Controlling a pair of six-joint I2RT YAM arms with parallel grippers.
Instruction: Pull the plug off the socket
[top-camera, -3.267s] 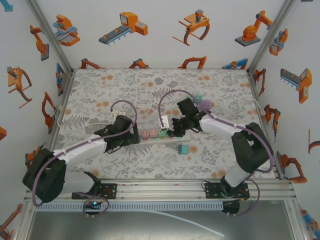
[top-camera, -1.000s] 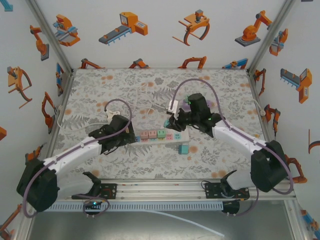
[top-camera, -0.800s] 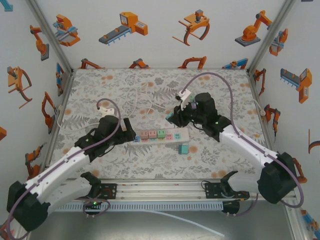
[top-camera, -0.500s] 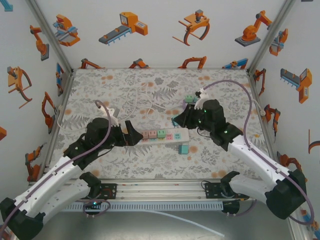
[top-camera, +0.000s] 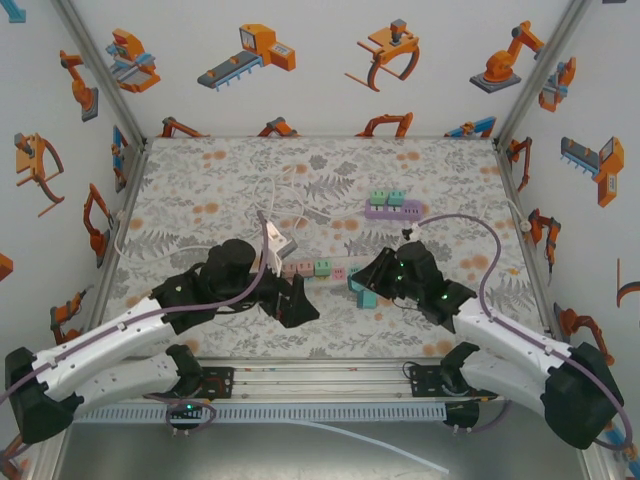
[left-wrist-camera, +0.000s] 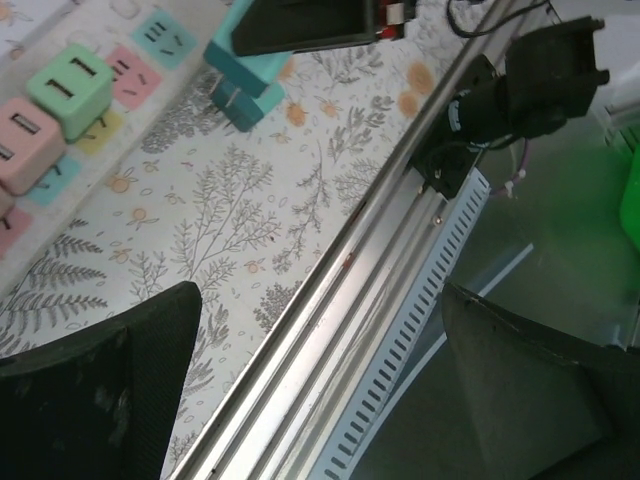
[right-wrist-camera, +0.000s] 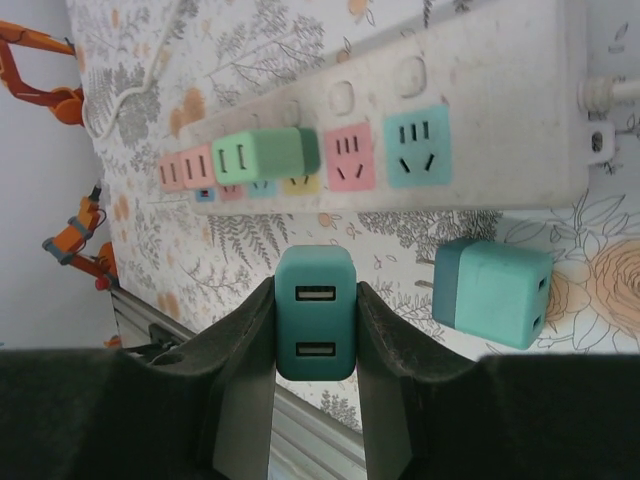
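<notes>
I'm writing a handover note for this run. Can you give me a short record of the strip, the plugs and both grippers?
strip: white power strip lying flat on the floral table
plugged in: green plug, with pink plugs beside it
in hand: held teal plug, apart from the strip
lying free: loose teal plug on the table beside the strip
right gripper: shut on the held teal plug
left gripper: open, nothing between its fingers, above the table's near edge
</notes>
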